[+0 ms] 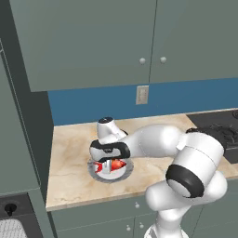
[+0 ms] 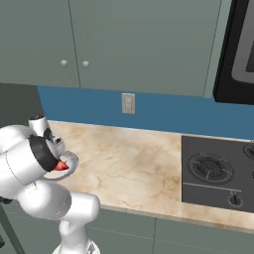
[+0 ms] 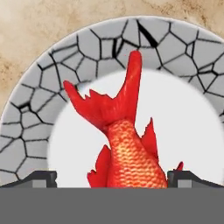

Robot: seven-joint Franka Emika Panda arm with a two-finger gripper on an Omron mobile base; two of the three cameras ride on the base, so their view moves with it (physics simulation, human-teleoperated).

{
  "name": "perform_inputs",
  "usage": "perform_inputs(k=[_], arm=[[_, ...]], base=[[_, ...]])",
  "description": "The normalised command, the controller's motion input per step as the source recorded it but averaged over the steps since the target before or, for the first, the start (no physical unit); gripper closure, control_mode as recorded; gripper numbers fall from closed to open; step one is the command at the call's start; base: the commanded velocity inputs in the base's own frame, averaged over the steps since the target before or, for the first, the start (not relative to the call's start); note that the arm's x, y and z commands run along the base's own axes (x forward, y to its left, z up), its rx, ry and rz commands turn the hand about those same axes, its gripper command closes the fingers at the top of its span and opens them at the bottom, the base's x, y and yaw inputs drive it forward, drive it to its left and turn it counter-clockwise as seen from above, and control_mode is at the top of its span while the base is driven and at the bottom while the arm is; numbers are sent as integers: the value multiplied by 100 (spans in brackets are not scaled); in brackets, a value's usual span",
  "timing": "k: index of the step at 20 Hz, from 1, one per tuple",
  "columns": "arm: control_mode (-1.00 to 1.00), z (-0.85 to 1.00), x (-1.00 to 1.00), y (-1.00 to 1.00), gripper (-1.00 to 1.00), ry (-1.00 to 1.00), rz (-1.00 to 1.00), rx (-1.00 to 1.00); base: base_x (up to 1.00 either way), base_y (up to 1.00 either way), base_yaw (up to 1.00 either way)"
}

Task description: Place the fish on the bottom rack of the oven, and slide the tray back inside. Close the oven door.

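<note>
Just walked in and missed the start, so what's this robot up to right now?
The arm is reaching down over a round grey plate on the marble counter, where the red-orange fish lies. Its pincer is open, one fingertip on each side of the fish's body, not yet closed on it. So the fish hasn't been picked up.

— What's under me?

— Marbled beige counter [image 1: 74, 153], running along a blue wall, cabinets below.

— What sits on it?

— A round plate [image 3: 39, 113], grey crackle-pattern rim, white centre, near the counter's left end and front edge. A black cooktop [image 2: 218, 173] is set into the counter, well apart from the plate.

— On the plate?

— The fish [image 3: 127, 148], tail toward the rim.
</note>
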Motion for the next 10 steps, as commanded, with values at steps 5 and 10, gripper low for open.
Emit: perform_inputs(k=[5, 10], arm=[[-100, -27, 43, 10, -100, 0, 7, 0], [-100, -33, 31, 19, -100, 0, 7, 0]], base=[[0, 0, 0], [0, 0, 0]])
